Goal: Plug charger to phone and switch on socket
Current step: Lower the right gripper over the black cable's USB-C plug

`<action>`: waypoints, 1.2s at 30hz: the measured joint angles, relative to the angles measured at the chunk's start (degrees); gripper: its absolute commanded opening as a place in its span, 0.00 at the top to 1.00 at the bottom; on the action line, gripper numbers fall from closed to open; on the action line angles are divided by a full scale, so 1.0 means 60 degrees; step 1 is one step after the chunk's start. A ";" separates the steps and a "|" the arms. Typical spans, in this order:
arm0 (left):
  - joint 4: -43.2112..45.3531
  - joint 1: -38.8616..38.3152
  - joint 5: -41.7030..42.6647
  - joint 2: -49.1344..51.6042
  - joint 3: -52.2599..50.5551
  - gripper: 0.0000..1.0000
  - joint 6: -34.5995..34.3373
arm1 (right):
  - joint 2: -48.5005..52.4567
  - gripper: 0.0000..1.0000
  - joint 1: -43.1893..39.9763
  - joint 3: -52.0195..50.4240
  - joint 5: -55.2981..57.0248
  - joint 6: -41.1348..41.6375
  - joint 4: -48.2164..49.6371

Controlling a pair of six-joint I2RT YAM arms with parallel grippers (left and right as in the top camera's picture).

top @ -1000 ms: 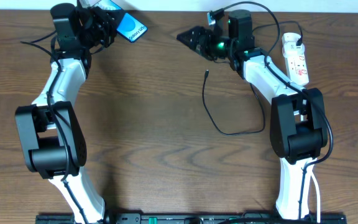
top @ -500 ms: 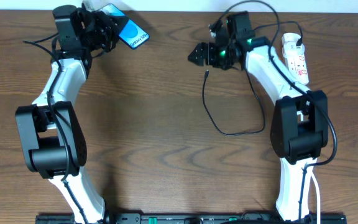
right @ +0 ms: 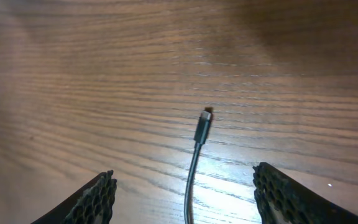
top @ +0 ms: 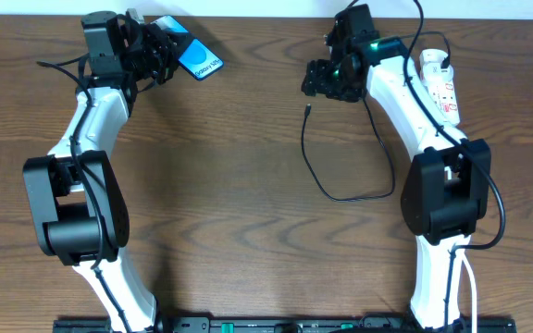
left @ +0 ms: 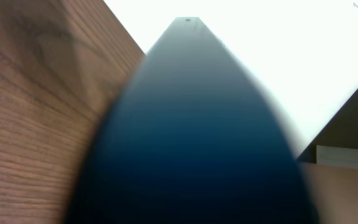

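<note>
Phone in left jaws, charger on table

Blurred dark slab, probably phone, wooden table

I see bare brown wooden table all around the tip of the thin black charger cable. My right gripper straddles it, fingers spread.

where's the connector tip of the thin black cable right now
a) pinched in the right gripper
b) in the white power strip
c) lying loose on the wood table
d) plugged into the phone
c: right wrist view shows the thin black cable's connector tip lying free on the brown wooden table ahead of the open right gripper; the blue-screened black phone is in the left gripper.
</note>
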 measured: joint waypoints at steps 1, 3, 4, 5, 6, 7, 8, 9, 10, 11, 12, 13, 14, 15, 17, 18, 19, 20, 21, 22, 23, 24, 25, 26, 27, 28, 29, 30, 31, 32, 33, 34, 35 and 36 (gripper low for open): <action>0.0000 0.0000 0.0015 0.0000 0.0000 0.93 0.0004 | 0.0000 0.31 0.0058 0.0000 0.0117 0.0098 0.0004; -0.0040 0.0000 0.0055 0.0000 0.0000 0.93 0.0004 | 0.0000 0.31 0.0200 0.0000 0.0324 0.0324 0.0000; -0.0066 0.0000 0.0080 0.0000 0.0000 0.93 0.0004 | 0.0000 0.31 0.0291 0.0000 0.0499 0.0474 0.0000; -0.0106 0.0000 0.0095 0.0000 0.0000 0.93 0.0004 | 0.0000 0.31 0.0368 0.0000 0.0616 0.0586 -0.0004; -0.0157 0.0000 0.0117 0.0000 0.0000 0.93 0.0011 | 0.0000 0.31 0.0474 0.0000 0.0787 0.0721 -0.0018; -0.0186 0.0000 0.0138 0.0000 0.0000 0.93 0.0025 | 0.0000 0.31 0.0590 0.0000 0.0973 0.0860 -0.0069; -0.0208 0.0000 0.0146 0.0000 0.0000 0.93 0.0029 | 0.0000 0.31 0.0692 0.0000 0.1140 0.0984 -0.0131; -0.0211 0.0000 0.0146 0.0000 0.0000 0.92 0.0033 | 0.0000 0.30 0.0798 0.0000 0.1333 0.1104 -0.0182; -0.0211 0.0000 0.0149 0.0000 0.0000 0.93 0.0040 | 0.0000 0.30 0.0903 0.0000 0.1545 0.1228 -0.0219; -0.0211 0.0000 0.0153 0.0000 0.0000 0.93 0.0062 | 0.0000 0.30 0.0991 0.0000 0.1719 0.1319 -0.0222; -0.0211 0.0000 0.0157 0.0000 0.0000 0.93 0.0066 | 0.0000 0.30 0.1075 0.0000 0.1934 0.1428 -0.0229; -0.0211 0.0000 0.0168 0.0000 0.0000 0.93 0.0066 | 0.0000 0.32 0.1158 -0.0004 0.2142 0.1548 -0.0248; -0.0215 0.0000 0.0178 0.0000 0.0000 0.93 0.0066 | 0.0000 0.36 0.1239 -0.0004 0.2324 0.1650 -0.0255; -0.0211 0.0000 0.0182 0.0000 0.0000 0.93 0.0066 | 0.0000 0.37 0.1290 -0.0018 0.2463 0.1752 -0.0251; -0.0211 0.0000 0.0186 0.0000 0.0000 0.93 0.0069 | 0.0000 0.38 0.1333 -0.0091 0.2688 0.1985 -0.0248; -0.0215 0.0000 0.0197 0.0000 0.0000 0.92 0.0073 | 0.0000 0.38 0.1330 -0.0131 0.2758 0.2076 -0.0240; -0.0215 0.0000 0.0211 0.0000 0.0000 0.93 0.0084 | 0.0000 0.38 0.1315 -0.0189 0.2827 0.2131 -0.0229; -0.0215 0.0000 0.0215 0.0000 0.0000 0.93 0.0106 | 0.0000 0.38 0.1293 -0.0266 0.2885 0.2197 -0.0197; -0.0215 0.0000 0.0215 0.0000 0.0000 0.93 0.0127 | 0.0000 0.37 0.1271 -0.0361 0.2947 0.2284 -0.0175; -0.0211 0.0000 0.0215 0.0000 0.0000 0.93 0.0146 | 0.0000 0.37 0.1246 -0.0397 0.2962 0.2306 -0.0168; -0.0215 0.0000 0.0215 0.0000 0.0000 0.93 0.0175 | 0.0000 0.37 0.1224 -0.0488 0.2998 0.2335 -0.0102; -0.0215 0.0000 0.0215 0.0000 0.0000 0.93 0.0197 | 0.0000 0.37 0.1198 -0.0586 0.3024 0.2361 -0.0029; -0.0215 0.0000 0.0215 0.0000 0.0000 0.93 0.0211 | 0.0000 0.37 0.1177 -0.0696 0.3027 0.2382 0.0051; -0.0215 0.0000 0.0215 0.0000 0.0000 0.93 0.0219 | 0.0000 0.37 0.1166 -0.0787 0.3027 0.2397 0.0098; -0.0215 0.0000 0.0215 0.0000 0.0000 0.92 0.0222 | 0.0000 0.37 0.1147 -0.0885 0.3027 0.2404 0.0138; -0.0215 0.0000 0.0215 0.0000 0.0000 0.93 0.0240 | 0.0000 0.37 0.1133 -0.0987 0.3027 0.2433 0.0175; -0.0215 0.0000 0.0215 0.0000 0.0000 0.93 0.0244 | 0.0000 0.37 0.1126 -0.1056 0.3027 0.2444 0.0208; -0.0215 0.0000 0.0215 0.0000 0.0000 0.93 0.0244 | 0.0000 0.37 0.1122 -0.1111 0.3027 0.2463 0.0229; -0.0215 0.0000 0.0215 0.0000 0.0000 0.93 0.0244 | 0.0000 0.37 0.1122 -0.1162 0.3027 0.2477 0.0244; -0.0215 0.0000 0.0215 0.0000 0.0000 0.93 0.0244 | 0.0000 0.37 0.1126 -0.1195 0.3027 0.2503 0.0262; -0.0215 0.0000 0.0215 0.0000 0.0000 0.92 0.0244 | 0.0000 0.37 0.1122 -0.1239 0.3027 0.2514 0.0306; -0.0215 0.0000 0.0215 0.0000 0.0000 0.93 0.0244 | 0.0000 0.37 0.1126 -0.1300 0.3027 0.2546 0.0372; -0.0215 0.0000 0.0215 0.0000 0.0000 0.93 0.0244 | 0.0000 0.37 0.1126 -0.1355 0.3027 0.2575 0.0426; -0.0215 0.0000 0.0215 0.0000 0.0000 0.93 0.0244 | 0.0000 0.37 0.1126 -0.1443 0.3024 0.2605 0.0528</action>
